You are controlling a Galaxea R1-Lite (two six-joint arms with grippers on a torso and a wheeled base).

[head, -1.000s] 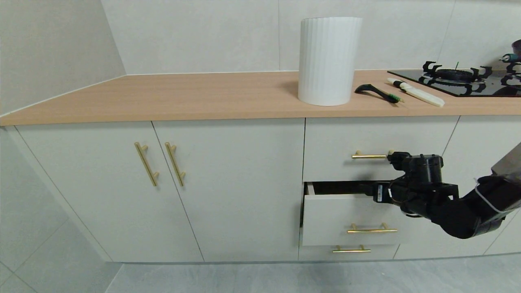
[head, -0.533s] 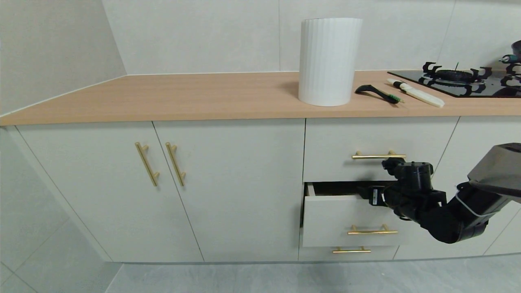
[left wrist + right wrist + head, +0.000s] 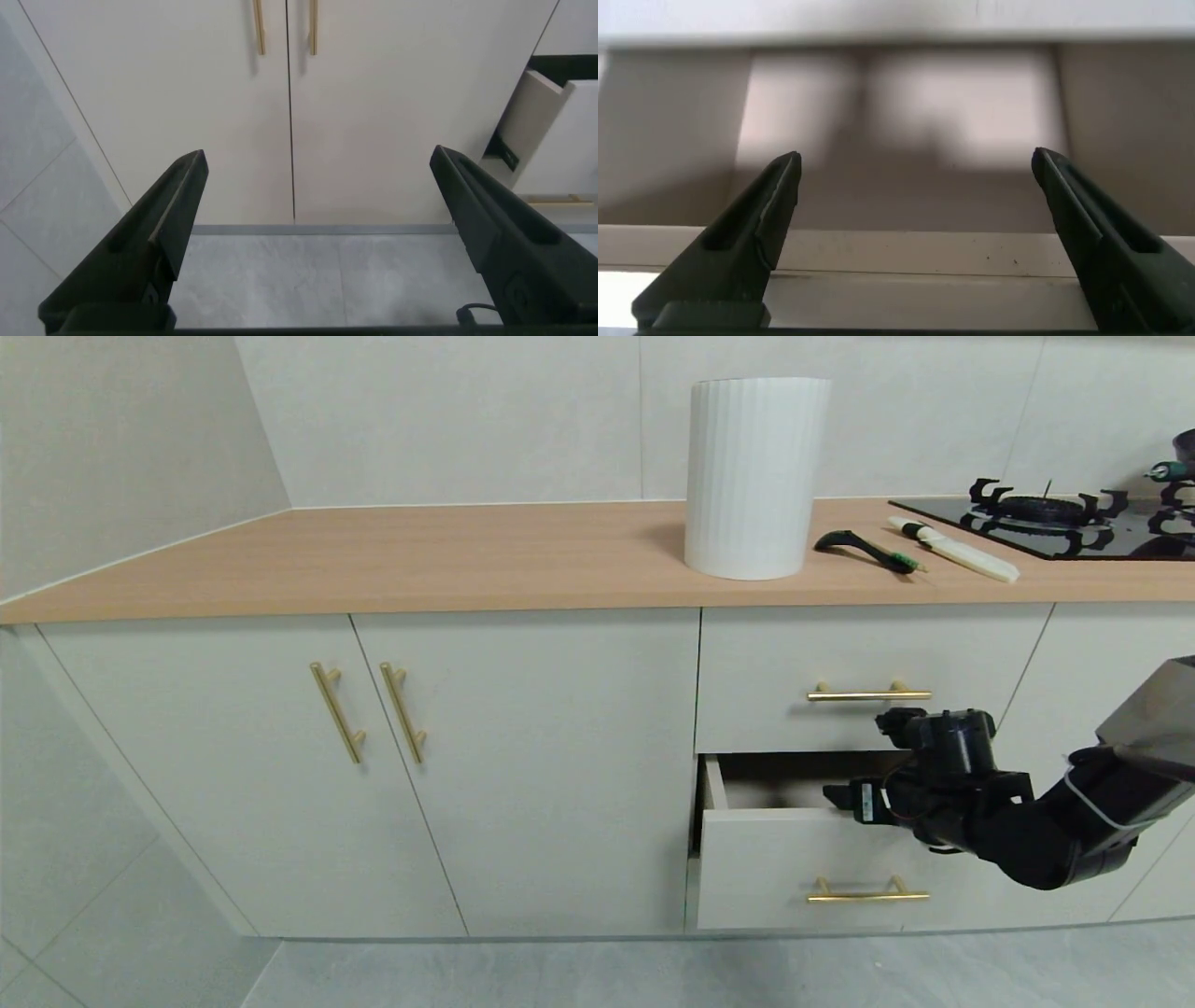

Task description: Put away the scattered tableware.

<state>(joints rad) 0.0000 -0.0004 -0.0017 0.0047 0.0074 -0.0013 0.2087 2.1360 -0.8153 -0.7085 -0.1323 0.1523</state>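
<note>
While the left claw [image 3: 318, 157] gapes, the right claw [image 3: 838, 795] gapes at the open drawer [image 3: 794, 859].

Head camera looks down at cabinets [image 3: 523, 765]; left wrist faces them low; right wrist peers closely into open drawer [image 3: 896, 252]

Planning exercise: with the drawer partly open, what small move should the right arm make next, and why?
Probably pull the drawer farther out: the right gripper sits open at its front edge, the opening looks shallow, and the black utensil and white utensil lie on the counter.
</note>
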